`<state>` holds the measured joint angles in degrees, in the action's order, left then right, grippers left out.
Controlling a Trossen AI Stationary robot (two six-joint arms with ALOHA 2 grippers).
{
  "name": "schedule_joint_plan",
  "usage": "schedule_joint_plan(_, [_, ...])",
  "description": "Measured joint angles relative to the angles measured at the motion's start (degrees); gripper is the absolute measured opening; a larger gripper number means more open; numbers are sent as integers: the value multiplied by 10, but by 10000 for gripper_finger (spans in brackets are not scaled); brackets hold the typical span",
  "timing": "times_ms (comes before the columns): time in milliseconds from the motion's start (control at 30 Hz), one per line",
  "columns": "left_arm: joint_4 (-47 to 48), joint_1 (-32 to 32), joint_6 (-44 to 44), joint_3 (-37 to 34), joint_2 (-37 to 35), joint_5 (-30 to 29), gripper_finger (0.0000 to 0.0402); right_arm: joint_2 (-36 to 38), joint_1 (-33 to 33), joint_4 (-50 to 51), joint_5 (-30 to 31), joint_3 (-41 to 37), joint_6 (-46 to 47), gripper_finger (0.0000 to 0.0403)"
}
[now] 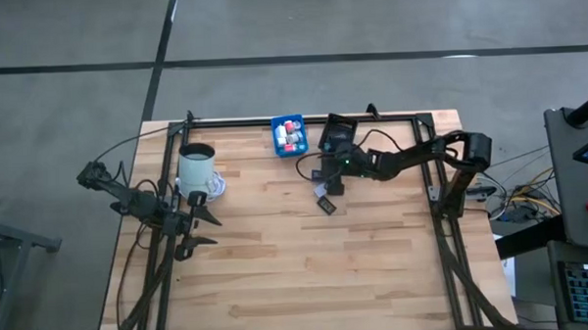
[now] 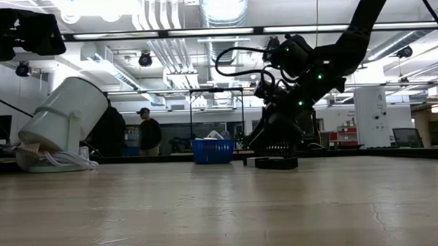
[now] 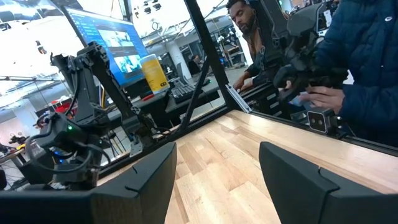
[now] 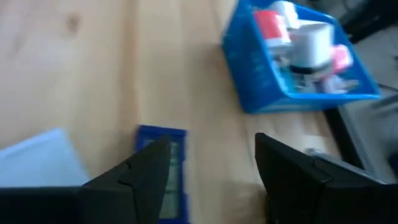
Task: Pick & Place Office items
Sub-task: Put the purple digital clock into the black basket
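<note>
A flat blue rectangle (image 4: 163, 174) lies on the wood right beside one finger of my right gripper (image 4: 211, 146), partly hidden behind that finger. A pale sheet-like piece (image 4: 37, 163) lies beside it. From above, both read as one small dark and white item (image 1: 326, 204) just nearer than my right gripper (image 1: 330, 186). That gripper slants down over the table, open, with bare wood and the blue rectangle's edge between its fingers. The blue bin (image 4: 298, 56) beyond it holds several red, white and pink pieces. My left gripper (image 3: 217, 152) waits open at the table's left (image 1: 210, 230).
A black bin (image 1: 337, 134) stands right of the blue bin (image 1: 289, 134) at the far edge. A large white lamp (image 1: 198, 168) stands by the left arm. A person in a blue jacket (image 3: 367, 68) is beside the table. Bare wood (image 1: 308, 272) fills the near half.
</note>
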<state>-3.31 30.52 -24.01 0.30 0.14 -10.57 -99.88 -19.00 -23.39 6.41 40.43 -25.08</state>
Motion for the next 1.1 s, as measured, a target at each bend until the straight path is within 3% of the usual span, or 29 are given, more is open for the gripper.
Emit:
schedule_joint_plan(267, [0,0,0,0,0,0,234,-41,0,-9,15,5,-37,205])
schedule_joint_plan(700, [0,0,0,0,0,0,234,-62,6,-39,9,6,-4,198])
schedule_joint_plan(1100, [0,0,0,0,0,0,234,11,47,112,4,3,43,198])
